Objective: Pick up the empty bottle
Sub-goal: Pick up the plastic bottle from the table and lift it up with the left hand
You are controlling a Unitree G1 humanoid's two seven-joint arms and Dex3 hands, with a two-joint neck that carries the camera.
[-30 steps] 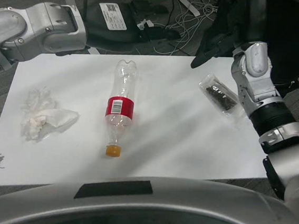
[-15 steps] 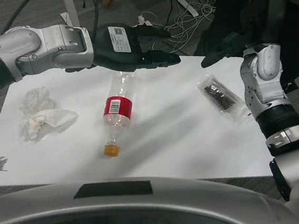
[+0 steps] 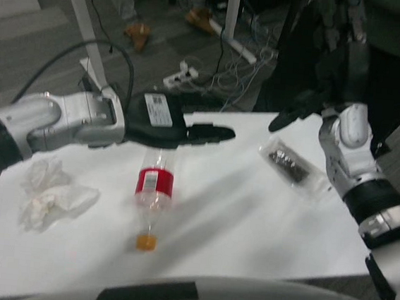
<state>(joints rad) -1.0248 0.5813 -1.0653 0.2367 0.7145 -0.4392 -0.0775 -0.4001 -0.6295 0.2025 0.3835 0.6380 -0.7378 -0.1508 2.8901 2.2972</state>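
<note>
Left robot hand [image 3: 177, 128] hovers, fingers apart, over the bottle [image 3: 153, 191]; the right robot hand's [image 3: 295, 117] state is unclear in blur.

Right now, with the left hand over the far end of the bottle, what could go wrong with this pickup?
The clear plastic bottle with a red label and orange cap lies on its side, so it may roll if nudged. The left hand covers only its base end; a grip there could let the cap end droop. The crumpled white tissue lies nearby and could get brushed.
</note>
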